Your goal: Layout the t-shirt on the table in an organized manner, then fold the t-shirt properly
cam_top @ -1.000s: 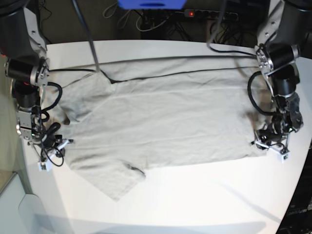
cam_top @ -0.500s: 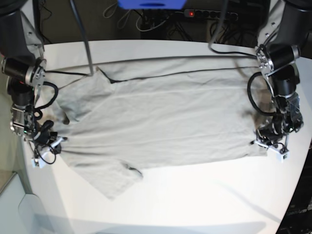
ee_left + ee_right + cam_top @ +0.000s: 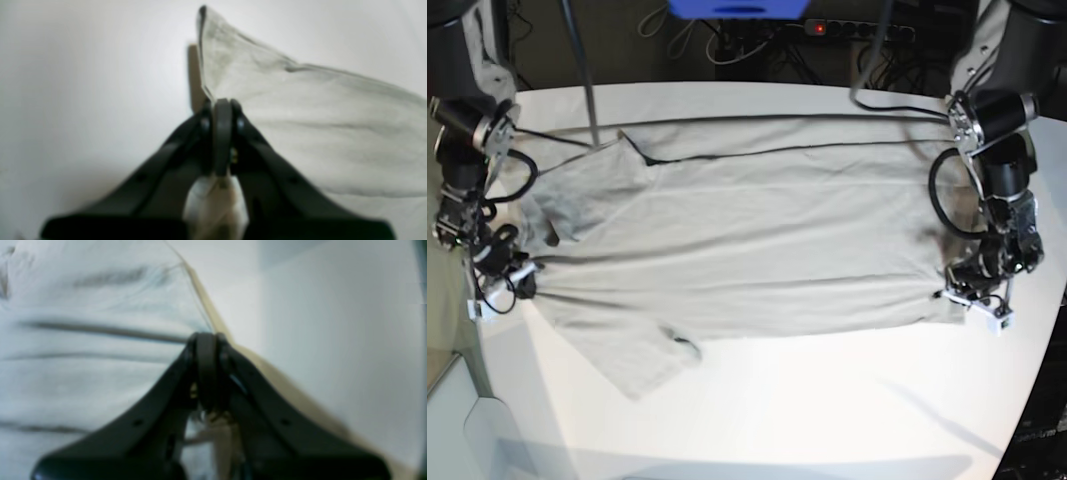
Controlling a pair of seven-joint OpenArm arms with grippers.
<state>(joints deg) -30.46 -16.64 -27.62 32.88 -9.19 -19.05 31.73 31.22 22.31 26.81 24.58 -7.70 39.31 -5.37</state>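
Both wrist views blurred; t-shirt [image 3: 747, 240] corners apparently pinched.

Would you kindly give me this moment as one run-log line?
t-shirt: spread flat on table | left claw: shut on t-shirt corner | right claw: shut on t-shirt edge

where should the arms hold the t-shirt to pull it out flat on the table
Grip the t-shirt at its two opposite ends, each arm coming in from the table's outer side. It lies stretched lengthwise between them. The left gripper is shut on the hem corner, and the right gripper is shut on the shoulder end.
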